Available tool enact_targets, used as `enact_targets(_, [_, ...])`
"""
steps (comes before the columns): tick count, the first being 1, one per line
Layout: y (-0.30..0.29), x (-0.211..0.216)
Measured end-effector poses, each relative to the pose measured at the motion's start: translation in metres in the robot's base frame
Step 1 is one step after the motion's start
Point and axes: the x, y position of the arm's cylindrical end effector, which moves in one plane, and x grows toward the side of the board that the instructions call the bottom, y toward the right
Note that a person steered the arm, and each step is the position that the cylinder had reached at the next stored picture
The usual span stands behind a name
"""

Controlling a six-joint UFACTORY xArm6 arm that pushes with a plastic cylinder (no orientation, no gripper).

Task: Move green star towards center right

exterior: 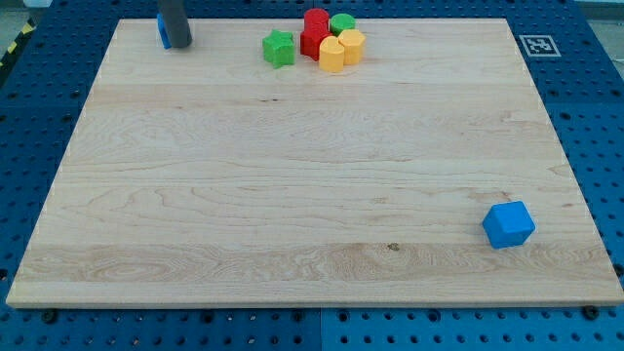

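Observation:
The green star (pixel 279 48) lies near the view's top edge of the wooden board (pixel 292 195), a little left of the middle. My tip (pixel 179 45) stands at the view's top left, well to the left of the green star and apart from it. A blue block (pixel 163 31) sits right behind the rod, mostly hidden by it.
Just right of the green star is a tight cluster: red blocks (pixel 314 32), a green round block (pixel 342 23), a yellow heart-like block (pixel 331 55) and a yellow block (pixel 351 45). A blue cube (pixel 508 224) lies at the view's bottom right. A marker tag (pixel 535 45) is at the top right corner.

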Motion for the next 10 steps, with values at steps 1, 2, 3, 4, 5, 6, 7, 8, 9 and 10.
enact_targets(1, [-0.013, -0.002])
enact_targets(2, [-0.022, -0.002])
enact_targets(3, [-0.013, 0.0])
enact_targets(4, [0.036, 0.013])
enact_targets(5, [0.081, 0.014])
enact_targets(6, [0.113, 0.007])
enact_targets(7, [0.151, 0.004])
enact_targets(8, [0.184, 0.006])
enact_targets(9, [0.2, 0.018])
enact_targets(10, [0.197, 0.028])
